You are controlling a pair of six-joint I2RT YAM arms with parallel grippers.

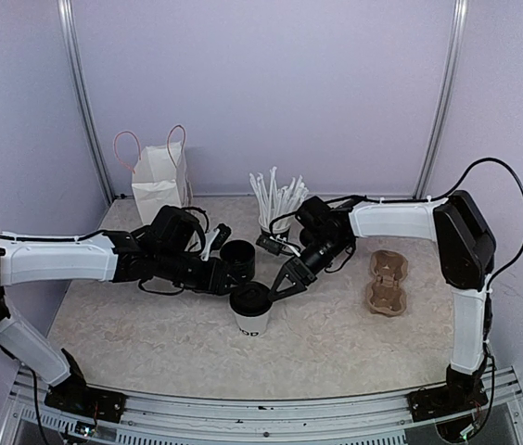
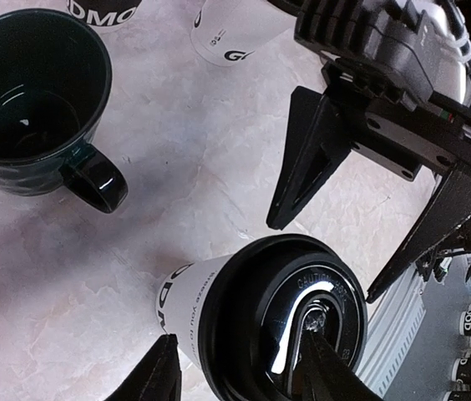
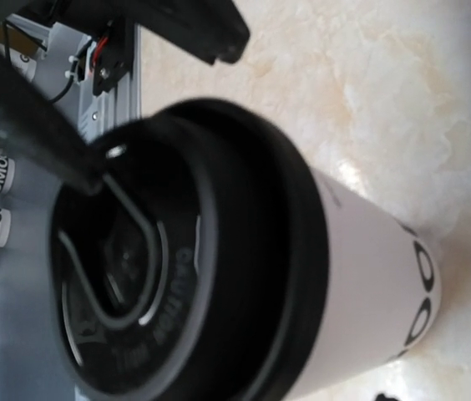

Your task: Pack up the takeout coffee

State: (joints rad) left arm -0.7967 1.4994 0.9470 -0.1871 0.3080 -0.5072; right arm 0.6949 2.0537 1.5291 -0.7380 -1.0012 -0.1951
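Note:
One white takeout cup (image 1: pixel 250 320) with "GOOD" lettering stands upright at the table's middle front, a black lid (image 1: pixel 250 298) on it. It is at the lower middle of the left wrist view (image 2: pixel 189 305) and fills the right wrist view (image 3: pixel 361 267). My left gripper (image 1: pixel 229 281) is open at the cup's left; one fingertip (image 2: pixel 323 359) rests on the lid top (image 2: pixel 302 317) and the other is beside the cup wall. My right gripper (image 1: pixel 282 281) is open, its fingers (image 2: pixel 302 159) spread just above the lid's right side. A second white cup (image 2: pixel 227 33) stands behind, its top out of view.
A squat black mug (image 1: pixel 238 258) with a handle (image 2: pixel 98 180) stands just behind the lidded cup. A black cup of white straws (image 1: pixel 275 199) and a white paper bag (image 1: pixel 159 181) are at the back. A brown cardboard cup carrier (image 1: pixel 387 281) lies at the right.

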